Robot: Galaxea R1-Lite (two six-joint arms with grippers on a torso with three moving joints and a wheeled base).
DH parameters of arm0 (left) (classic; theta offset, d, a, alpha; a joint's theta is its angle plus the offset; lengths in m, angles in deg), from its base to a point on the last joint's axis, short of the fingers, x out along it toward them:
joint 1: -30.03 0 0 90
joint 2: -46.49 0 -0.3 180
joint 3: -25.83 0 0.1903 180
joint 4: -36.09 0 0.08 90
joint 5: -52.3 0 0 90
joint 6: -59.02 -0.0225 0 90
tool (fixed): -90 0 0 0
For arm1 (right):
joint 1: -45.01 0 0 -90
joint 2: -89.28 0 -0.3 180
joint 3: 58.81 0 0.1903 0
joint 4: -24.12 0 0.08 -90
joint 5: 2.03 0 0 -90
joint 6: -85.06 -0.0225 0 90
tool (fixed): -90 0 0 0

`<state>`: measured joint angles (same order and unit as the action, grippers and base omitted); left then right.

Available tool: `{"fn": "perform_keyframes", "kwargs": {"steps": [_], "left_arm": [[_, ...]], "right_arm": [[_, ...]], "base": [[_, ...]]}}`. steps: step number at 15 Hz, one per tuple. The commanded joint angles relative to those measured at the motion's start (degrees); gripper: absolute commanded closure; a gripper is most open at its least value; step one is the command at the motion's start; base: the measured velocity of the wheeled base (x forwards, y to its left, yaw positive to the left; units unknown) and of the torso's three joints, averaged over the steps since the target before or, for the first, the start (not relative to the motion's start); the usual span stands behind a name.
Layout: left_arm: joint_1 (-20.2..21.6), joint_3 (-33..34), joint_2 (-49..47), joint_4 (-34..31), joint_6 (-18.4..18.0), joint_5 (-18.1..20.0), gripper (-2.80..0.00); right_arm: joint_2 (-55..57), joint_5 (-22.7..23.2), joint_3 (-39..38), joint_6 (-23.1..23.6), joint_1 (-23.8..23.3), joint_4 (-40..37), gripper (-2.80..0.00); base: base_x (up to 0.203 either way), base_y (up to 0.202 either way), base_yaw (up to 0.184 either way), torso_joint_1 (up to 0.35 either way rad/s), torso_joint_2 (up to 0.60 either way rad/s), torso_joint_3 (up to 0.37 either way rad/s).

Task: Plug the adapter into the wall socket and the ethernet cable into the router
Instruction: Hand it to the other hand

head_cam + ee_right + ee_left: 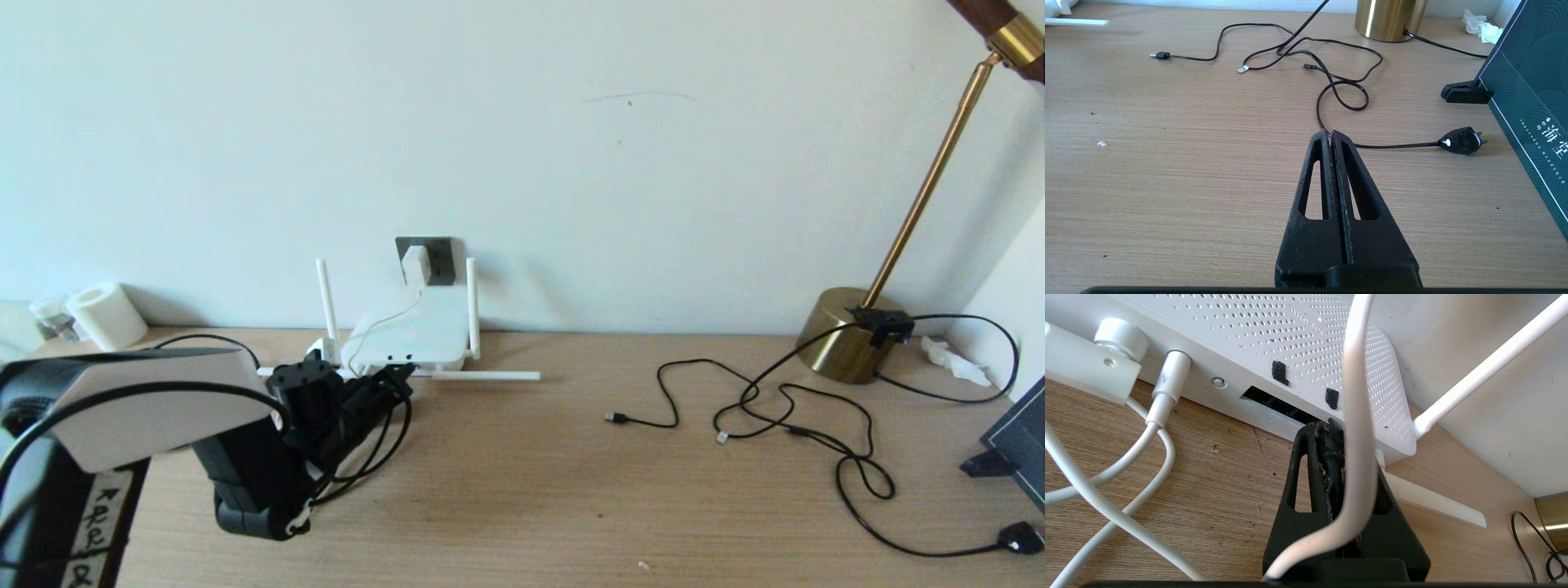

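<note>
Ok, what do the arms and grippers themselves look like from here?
The left arm has a white shell over black joints, black cables looping alongside, and a white label with dark handwritten marks. The left gripper and the right gripper are matte black, with tapered wedge-shaped fingers, each cut by a long slot. The right arm itself is not visible.

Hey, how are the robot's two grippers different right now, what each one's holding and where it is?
The left gripper is shut on the ethernet cable, while the right gripper is shut on nothing. The left gripper's tips sit right at the router and its row of ports; the right gripper hangs over bare table, away from the router. Both are black, with slotted fingers.
</note>
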<state>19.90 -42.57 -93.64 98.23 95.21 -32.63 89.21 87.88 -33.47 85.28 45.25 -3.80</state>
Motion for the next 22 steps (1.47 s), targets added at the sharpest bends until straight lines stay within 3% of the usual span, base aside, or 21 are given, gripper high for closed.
{"fn": "perform_keyframes", "kwargs": {"steps": [1, 4, 5, 22], "left_arm": [[0.02, 0.03, -0.32, 0.36, 0.2, 0.03, 0.0], [0.02, 0.03, -0.32, 0.45, 0.28, -0.06, 0.0], [0.02, 0.03, -0.32, 0.45, 0.28, -0.06, -2.8], [0.02, 1.0, 0.23, 0.8, 0.28, -0.33, -2.8]], "right_arm": [[0.07, 0.01, 0.05, 0.04, 0.02, -0.02, 0.0], [0.07, 0.01, -0.04, 0.04, 0.02, -0.02, 0.0], [0.07, 0.01, 0.05, 0.04, 0.02, -0.02, 0.0], [0.07, 0.01, -0.04, 0.04, 0.02, -0.02, 0.0]], "base": [[0.0, 0.0, 0.0, 0.0, 0.0, 0.0], [0.0, 0.0, 0.0, 0.0, 0.0, 0.0], [0.0, 0.0, 0.0, 0.0, 0.0, 0.0], [0.0, 0.0, 0.0, 0.0, 0.0, 0.0]]}}
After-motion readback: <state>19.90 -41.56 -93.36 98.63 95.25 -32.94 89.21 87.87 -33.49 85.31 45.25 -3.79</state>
